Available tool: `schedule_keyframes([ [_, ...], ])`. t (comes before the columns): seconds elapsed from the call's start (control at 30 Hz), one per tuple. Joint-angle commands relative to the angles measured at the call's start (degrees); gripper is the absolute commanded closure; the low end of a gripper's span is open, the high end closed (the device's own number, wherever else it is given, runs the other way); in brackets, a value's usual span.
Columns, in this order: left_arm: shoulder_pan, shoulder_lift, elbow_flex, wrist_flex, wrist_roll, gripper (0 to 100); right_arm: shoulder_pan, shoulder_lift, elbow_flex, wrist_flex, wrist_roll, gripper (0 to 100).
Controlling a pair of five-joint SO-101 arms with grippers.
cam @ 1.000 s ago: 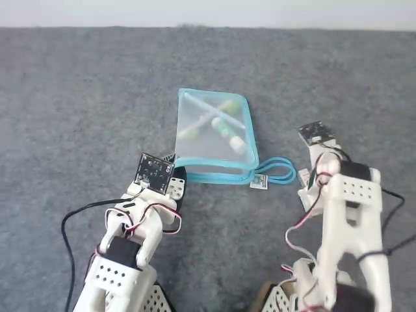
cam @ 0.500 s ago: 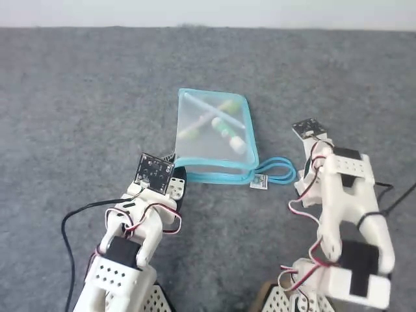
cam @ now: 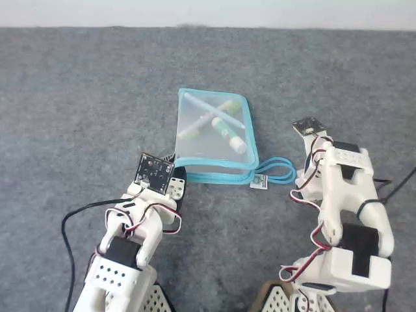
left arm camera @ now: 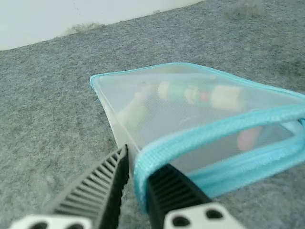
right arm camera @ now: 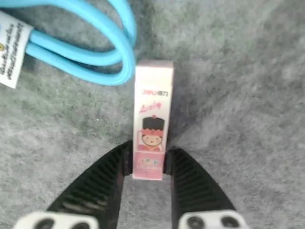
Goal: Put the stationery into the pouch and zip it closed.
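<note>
The right pincer (right arm camera: 148, 155) pinches one end of the eraser (right arm camera: 152, 119), which lies on the grey tabletop (cam: 78, 84) with its far end touching the blue loop strap (right arm camera: 126, 40). The left pincer (left arm camera: 131, 162) is pressed onto the blue-trimmed edge of the pouch (left arm camera: 190, 105), near a corner of its mouth; pens (cam: 224, 127) already lie inside. The eraser seems to be the last piece. To do this well, lift it straight up so the strap is not dragged. Let the left pincer hold the mouth raised, feed the eraser in lengthwise, and release it only once it is past the zipper.
</note>
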Motion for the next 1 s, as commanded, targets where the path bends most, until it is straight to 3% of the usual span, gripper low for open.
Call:
schedule_keyframes([
  [0.0,0.5,-0.5,-0.6,-0.1,-0.6,99,-0.2,-0.1,-5.7,3.9,-2.5,98.9],
  [0.23,0.5,-0.5,-0.7,-0.2,-0.7,99,-0.7,-2.3,-16.7,16.6,-8.0,99.2],
  [0.43,0.5,-0.5,-0.7,-0.3,-0.7,99,-4.2,-16.4,-16.5,23.6,-8.2,99.2],
  [0.73,0.5,-0.5,-0.6,-0.2,-0.7,99,-25.0,-41.2,-12.5,33.9,-8.5,99.2],
  [0.97,-1.5,-0.5,-0.6,-0.2,-0.7,99,-36.9,-40.9,-12.2,37.5,-8.3,99.2],
])
